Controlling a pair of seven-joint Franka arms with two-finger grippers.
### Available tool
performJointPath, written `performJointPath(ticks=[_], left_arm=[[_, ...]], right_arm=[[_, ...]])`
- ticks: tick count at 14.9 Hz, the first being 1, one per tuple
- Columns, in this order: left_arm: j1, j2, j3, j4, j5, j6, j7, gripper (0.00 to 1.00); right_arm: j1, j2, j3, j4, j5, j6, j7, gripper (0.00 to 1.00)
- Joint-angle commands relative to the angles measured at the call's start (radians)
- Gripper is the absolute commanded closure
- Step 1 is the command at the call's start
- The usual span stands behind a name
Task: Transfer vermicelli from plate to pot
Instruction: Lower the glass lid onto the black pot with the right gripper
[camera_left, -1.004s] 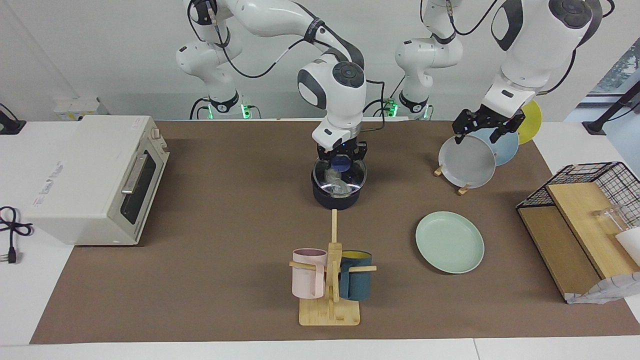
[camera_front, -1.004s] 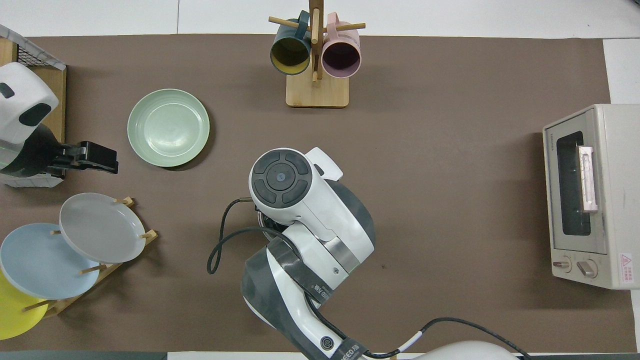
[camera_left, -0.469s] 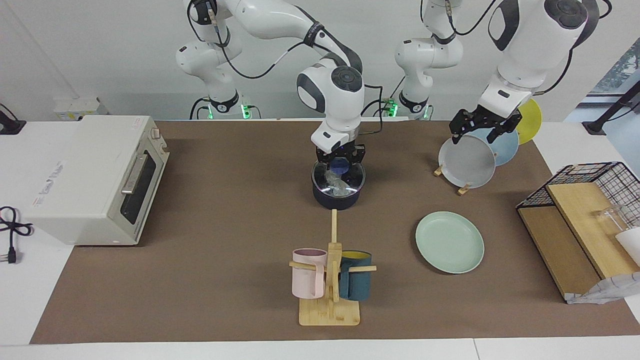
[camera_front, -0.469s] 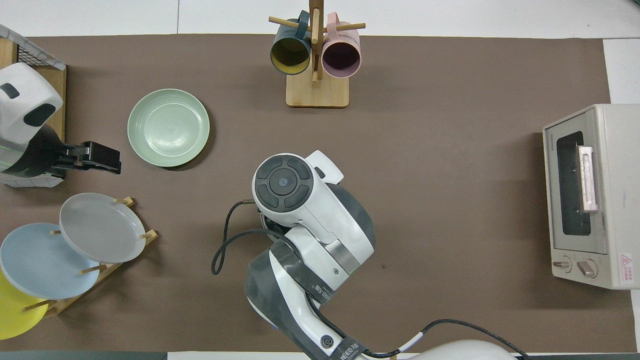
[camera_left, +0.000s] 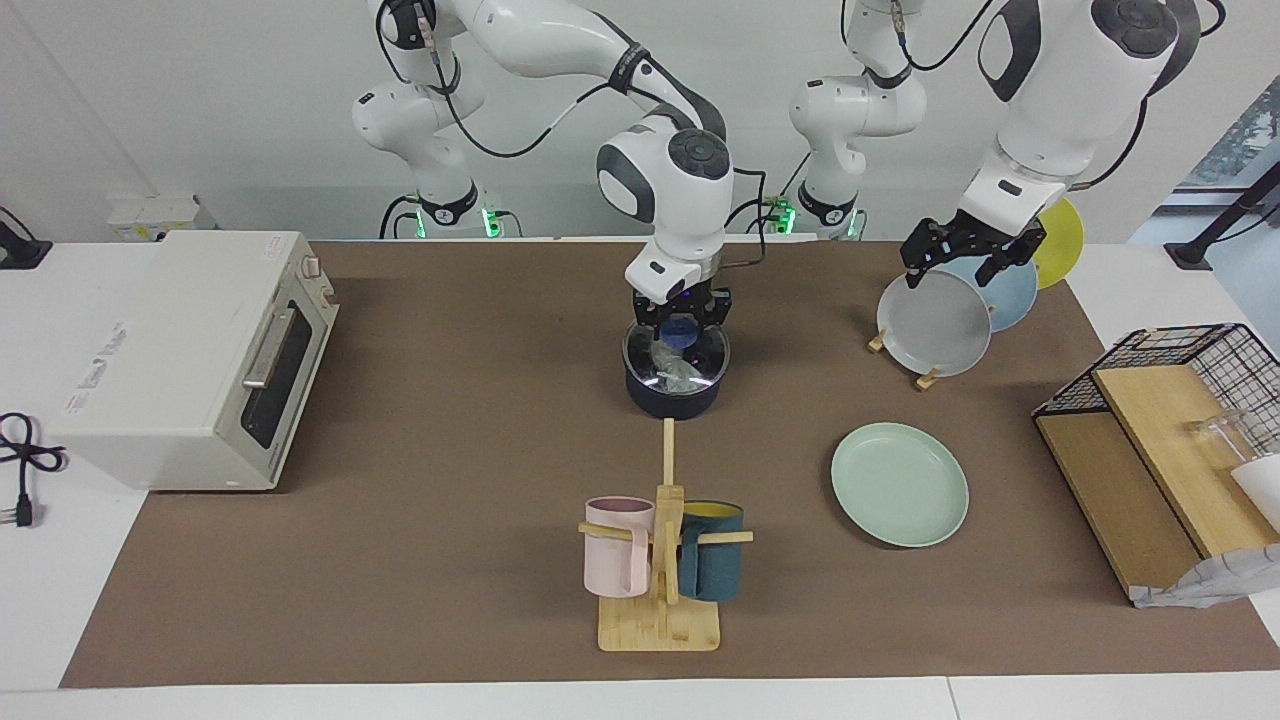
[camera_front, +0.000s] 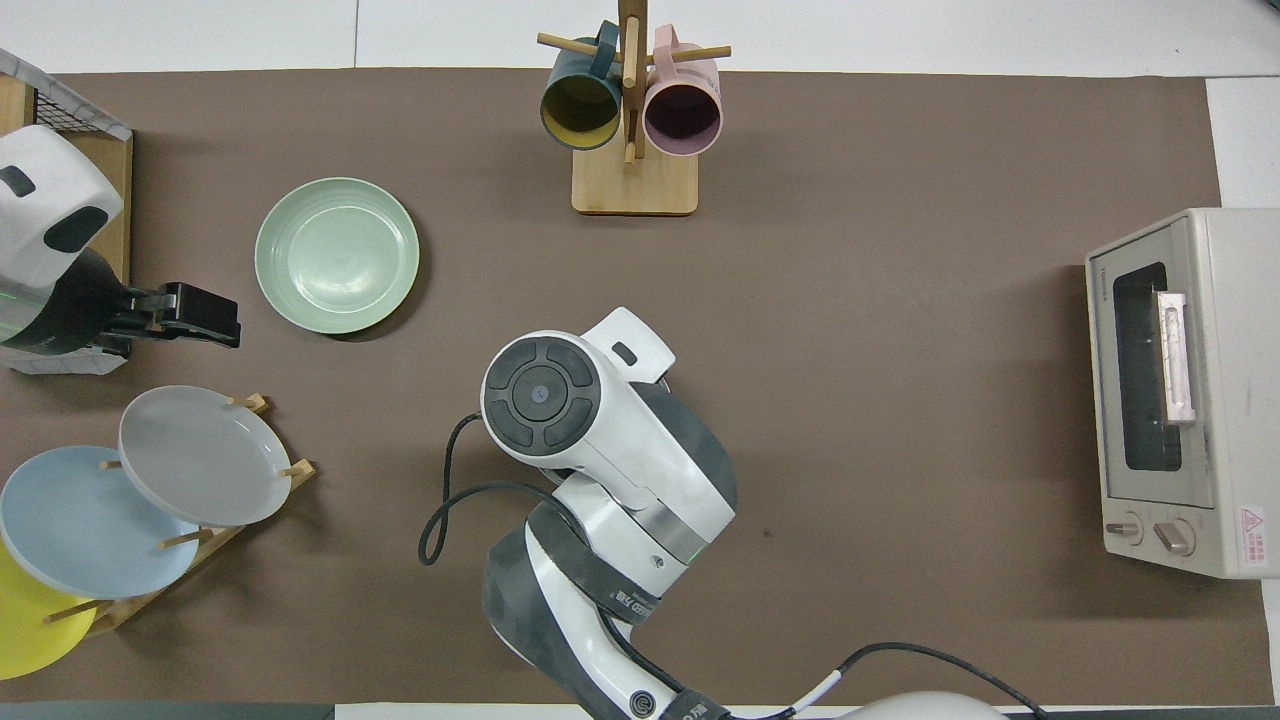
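The dark navy pot (camera_left: 672, 398) stands mid-table, nearer to the robots than the mug tree. A glass lid (camera_left: 700, 362) with a blue knob (camera_left: 681, 330) sits over its rim. The whitish vermicelli (camera_left: 671, 369) shows through the glass, inside the pot. My right gripper (camera_left: 681, 322) is straight above the pot, its fingers closed around the lid's knob. In the overhead view the right arm (camera_front: 570, 420) hides the pot, lid and vermicelli. The pale mint-green plate (camera_left: 899, 484) lies bare toward the left arm's end; it also shows in the overhead view (camera_front: 337, 255). My left gripper (camera_left: 962, 262) hangs open over the plate rack.
A wooden rack holds a grey plate (camera_left: 933, 323), a light blue plate (camera_left: 1012, 290) and a yellow plate (camera_left: 1062, 240). A mug tree (camera_left: 660, 560) holds a pink mug and a dark teal mug. A toaster oven (camera_left: 190, 355) stands at the right arm's end, a wire basket (camera_left: 1190, 350) at the left arm's end.
My right gripper has barely moved above the pot, and the lid still sits over the rim. My left gripper has barely moved over the plate rack.
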Motion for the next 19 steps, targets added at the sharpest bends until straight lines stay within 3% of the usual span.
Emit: performJointPath(ticks=[1,6,8,10,15,17,19], left_arm=[[-0.003,-0.025,0.007,-0.020,0.021,0.011,-0.005,0.00],[-0.002,-0.025,0.010,-0.020,0.021,0.014,-0.004,0.00],[-0.002,-0.025,0.009,-0.019,0.021,0.006,-0.005,0.00],[-0.003,-0.025,0.009,-0.019,0.021,0.009,-0.005,0.00],[-0.002,-0.025,0.010,-0.020,0.021,0.008,-0.005,0.00],[-0.002,-0.025,0.009,-0.019,0.021,0.008,-0.005,0.00],[-0.002,-0.025,0.009,-0.019,0.021,0.008,-0.005,0.00]], right_arm=[[0.006,-0.016,0.003,-0.041,-0.014,0.075,0.041,1.00],[0.003,-0.019,0.003,-0.064,-0.011,0.100,0.051,1.00],[0.005,-0.022,0.003,-0.070,-0.011,0.115,0.062,0.83],[0.003,-0.025,0.003,-0.096,-0.011,0.155,0.062,0.50],[-0.002,-0.029,0.003,-0.098,-0.011,0.157,0.059,0.22],[-0.005,-0.029,0.003,-0.089,-0.011,0.149,0.058,0.00],[-0.006,-0.037,0.003,-0.072,-0.011,0.123,0.056,0.00]])
